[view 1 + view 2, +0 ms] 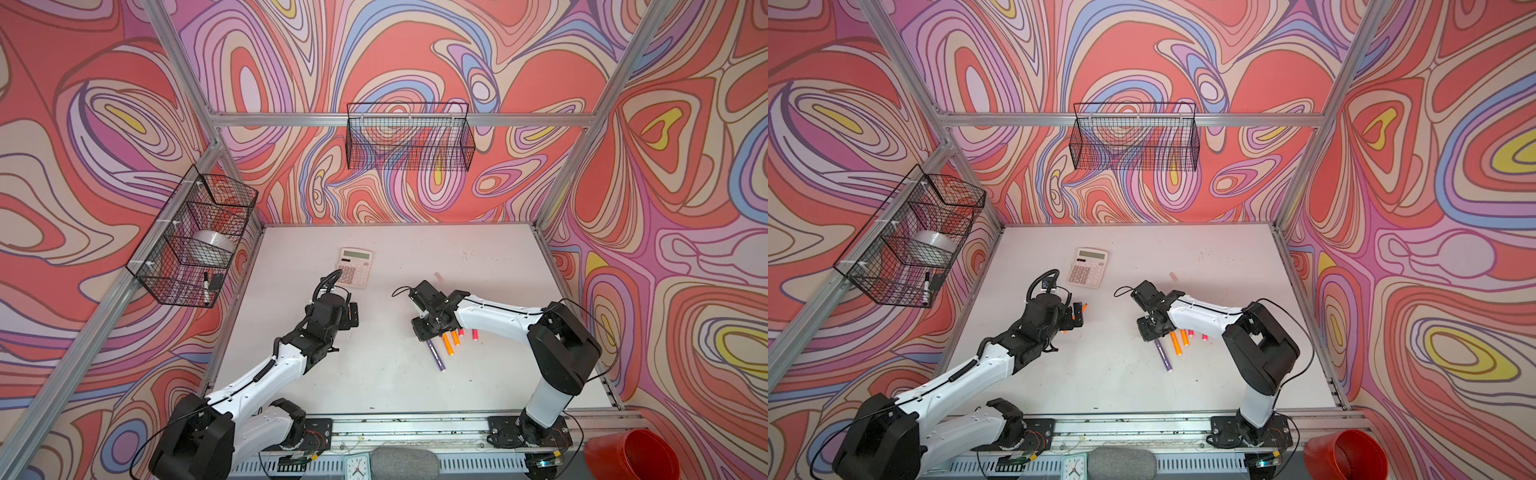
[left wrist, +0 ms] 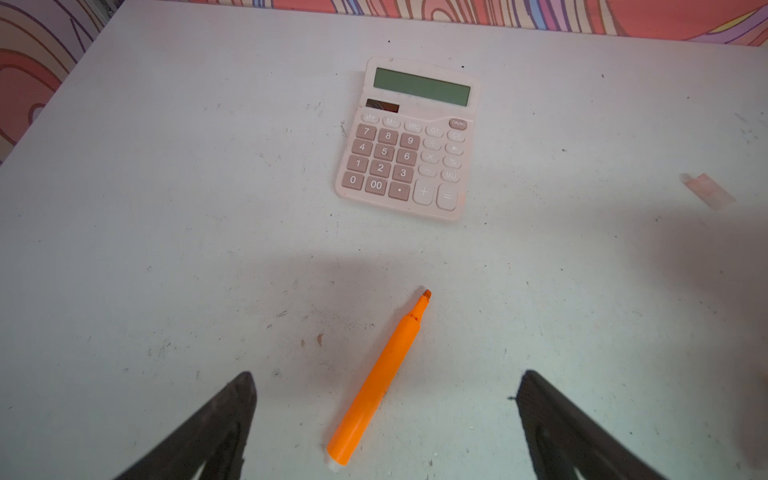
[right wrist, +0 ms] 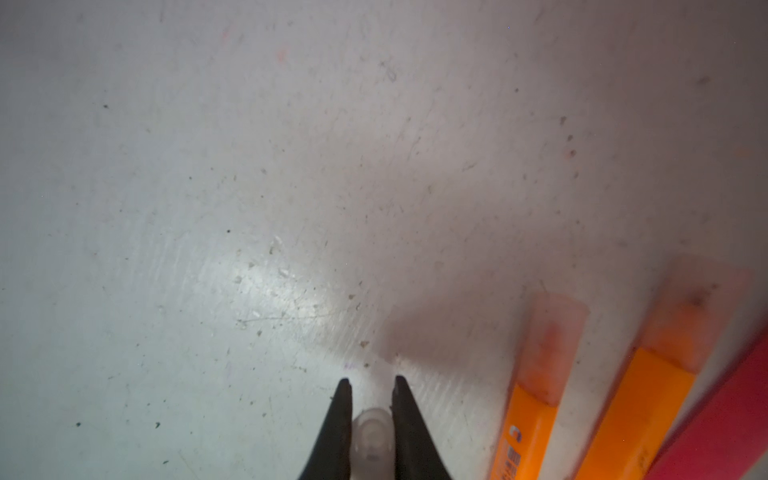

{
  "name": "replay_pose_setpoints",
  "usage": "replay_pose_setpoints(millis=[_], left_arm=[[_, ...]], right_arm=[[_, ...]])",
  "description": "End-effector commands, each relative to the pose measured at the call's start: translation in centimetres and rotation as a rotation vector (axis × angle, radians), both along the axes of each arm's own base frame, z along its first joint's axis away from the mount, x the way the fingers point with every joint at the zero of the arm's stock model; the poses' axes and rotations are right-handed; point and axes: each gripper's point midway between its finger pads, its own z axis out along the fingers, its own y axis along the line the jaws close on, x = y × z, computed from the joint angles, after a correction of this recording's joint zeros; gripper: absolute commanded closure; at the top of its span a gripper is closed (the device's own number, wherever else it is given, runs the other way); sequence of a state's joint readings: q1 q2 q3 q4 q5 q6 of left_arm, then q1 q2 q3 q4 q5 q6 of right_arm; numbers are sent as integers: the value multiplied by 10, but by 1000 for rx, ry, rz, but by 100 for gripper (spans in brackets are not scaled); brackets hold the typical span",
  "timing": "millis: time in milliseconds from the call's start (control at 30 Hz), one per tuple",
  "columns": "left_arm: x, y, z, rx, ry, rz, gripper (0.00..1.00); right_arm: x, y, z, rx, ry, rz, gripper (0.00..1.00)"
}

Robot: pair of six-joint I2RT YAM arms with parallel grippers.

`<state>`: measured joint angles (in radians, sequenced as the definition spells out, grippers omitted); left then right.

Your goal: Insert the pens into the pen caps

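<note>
While the left gripper [image 2: 386,374] hangs with its black jaws spread wide and empty, a slim uncapped orange highlighter pen [image 2: 380,380] lies flat on the white tabletop [image 2: 166,249] in the gap between them, touching neither jaw. Its tapered tip points toward the pale pink desk calculator [image 2: 409,139], which sits beyond it, farther from the robot's bases.

The right gripper [image 3: 372,380] has its jaws drawn narrow on a small pale translucent cap [image 3: 371,440], seen end-on and pinched between them. Just beside those jaws lies a capped orange pen [image 3: 528,424], then a second capped orange pen [image 3: 648,403] alongside it, then a pink-red pen [image 3: 727,436]. In both top views a purple pen [image 1: 435,356] reaches out from under this gripper, its upper end hidden. That cluster lies right of the calculator and nearer the bases. One loose pinkish translucent cap [image 2: 708,191] lies alone, off to the calculator's right.
</note>
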<state>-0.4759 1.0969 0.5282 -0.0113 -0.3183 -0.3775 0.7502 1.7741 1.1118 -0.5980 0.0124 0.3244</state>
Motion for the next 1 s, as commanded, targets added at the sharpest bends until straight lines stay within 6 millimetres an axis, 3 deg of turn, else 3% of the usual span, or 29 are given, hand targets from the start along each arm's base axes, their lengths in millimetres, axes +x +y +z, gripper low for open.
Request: replay_pose_setpoints(millis=[0,200,500,633,800,967], left_arm=[[2,0,0,25,25,-6,0],[7,-10,-13,44,107,-44,0],[9,4,-33,140,244,45,0],[-1,5,-44,136,316,51,0],[-10,8,-53,129,349,50,2],[-14,-2,-60,102,376,-15,12]], right_arm=[[19,5,-6,-15,-37,-32,100],[34,-5,-15,-98,-77,-55,100],[38,-8,-3,-74,-137,-70,66],[38,-12,9,-61,-179,-79,56],[38,-17,40,6,-269,-97,51],[36,-20,59,59,-326,-115,51]])
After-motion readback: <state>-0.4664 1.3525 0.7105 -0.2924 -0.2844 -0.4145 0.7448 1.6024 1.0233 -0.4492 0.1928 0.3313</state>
